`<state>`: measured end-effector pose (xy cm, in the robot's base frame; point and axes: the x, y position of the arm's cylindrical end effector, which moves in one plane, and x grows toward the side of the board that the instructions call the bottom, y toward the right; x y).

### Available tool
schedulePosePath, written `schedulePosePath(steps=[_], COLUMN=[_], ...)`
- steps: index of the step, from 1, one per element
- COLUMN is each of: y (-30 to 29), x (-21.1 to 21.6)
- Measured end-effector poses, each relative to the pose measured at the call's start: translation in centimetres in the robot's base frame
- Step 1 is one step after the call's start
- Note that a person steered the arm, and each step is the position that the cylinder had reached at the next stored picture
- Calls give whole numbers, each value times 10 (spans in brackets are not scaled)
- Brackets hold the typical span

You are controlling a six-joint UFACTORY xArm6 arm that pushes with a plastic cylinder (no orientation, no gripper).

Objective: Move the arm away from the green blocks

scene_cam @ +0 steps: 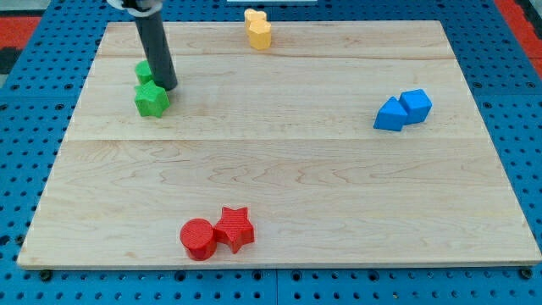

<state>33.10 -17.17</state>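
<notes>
Two green blocks sit at the view's upper left of the wooden board. The green star block lies in front; the other green block is behind it and partly hidden by the rod, so its shape is unclear. My tip rests on the board right beside both, touching or nearly touching the star's upper right edge. The dark rod rises from there to the view's top.
Two yellow blocks sit together at the top edge. A blue triangular block and a blue cube touch at the right. A red cylinder and a red star touch near the bottom.
</notes>
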Motion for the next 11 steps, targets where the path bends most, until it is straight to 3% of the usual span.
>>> schedulePosePath(steps=[1, 3, 4, 5, 7, 8, 11], y=[-14, 63, 23, 30, -5, 53, 258], x=[-12, 22, 23, 55, 66, 65, -118])
